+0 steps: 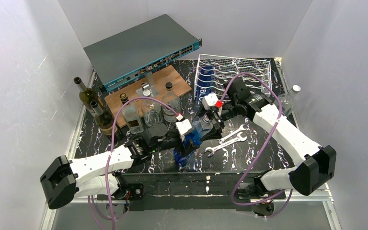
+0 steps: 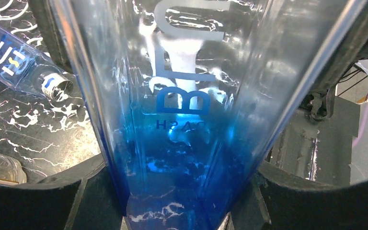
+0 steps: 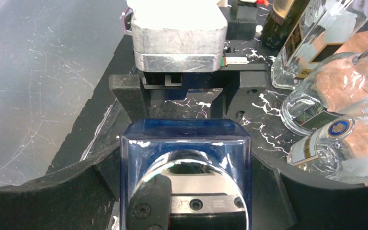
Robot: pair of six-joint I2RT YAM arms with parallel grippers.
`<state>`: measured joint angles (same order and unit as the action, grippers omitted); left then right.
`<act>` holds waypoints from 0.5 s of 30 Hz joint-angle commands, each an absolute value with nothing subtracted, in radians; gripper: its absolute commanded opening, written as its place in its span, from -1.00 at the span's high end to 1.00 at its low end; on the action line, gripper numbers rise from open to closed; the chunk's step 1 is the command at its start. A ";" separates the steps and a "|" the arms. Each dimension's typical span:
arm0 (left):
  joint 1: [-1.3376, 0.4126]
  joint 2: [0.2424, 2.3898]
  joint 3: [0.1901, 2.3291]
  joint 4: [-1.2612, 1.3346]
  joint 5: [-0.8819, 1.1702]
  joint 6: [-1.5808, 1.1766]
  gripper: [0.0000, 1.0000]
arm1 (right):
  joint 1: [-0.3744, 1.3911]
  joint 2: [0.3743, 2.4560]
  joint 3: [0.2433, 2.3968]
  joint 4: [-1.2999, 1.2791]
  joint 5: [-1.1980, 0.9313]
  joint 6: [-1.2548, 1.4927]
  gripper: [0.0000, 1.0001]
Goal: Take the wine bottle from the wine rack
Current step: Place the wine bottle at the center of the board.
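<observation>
Bottles of dark glass [image 1: 90, 99] stand at the far left of the tabletop [image 1: 254, 160]. Just right of them is a wooden board [image 1: 168, 76], with a cluster of clear glass bottles [image 1: 134, 117] on and in front of it. Behind the board, a grey network switch [image 1: 139, 48] sits at an angle against the back wall.

Near the middle, the left pincer [image 1: 188, 136] is clamped part-way closed on the wine bottle [image 2: 182, 143], a square-sided bottle of clear blue glass with pale lettering. In the left wrist view its body is wedged between the two black fingers. The bottle is off the wine rack [image 1: 251, 72], held in front of it and near the front edge of the tabletop.

The right pincer [image 3: 186, 165] meets the same bottle from the other side. In its own view, the bottle's blue squared end and round silvery face sit between the fingers, which stand close along both sides. Whether they press on the glass or only flank it I cannot tell.

A second blue bottle [image 1: 205, 88] lies at the rack's left end. Two wrenches [image 1: 227, 138] lie on the tabletop below the right pincer.

The white wire rack stands at the back right. A clear bottle [image 1: 290, 98] stands just beyond the rack's right side, near the wall.
</observation>
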<state>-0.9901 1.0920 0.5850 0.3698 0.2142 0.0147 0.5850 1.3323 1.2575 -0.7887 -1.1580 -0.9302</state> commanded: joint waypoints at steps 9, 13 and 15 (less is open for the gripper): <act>-0.993 1.060 0.653 0.551 0.233 0.020 1.00 | 0.588 1.312 1.250 -0.748 -1.174 -0.900 -0.16; -0.993 1.069 0.658 0.552 0.236 0.012 1.00 | 0.587 1.306 1.252 -0.750 -1.175 -0.900 0.48; -0.993 1.076 0.660 0.552 0.236 0.007 0.73 | 0.584 1.302 1.253 -0.753 -1.175 -0.898 0.59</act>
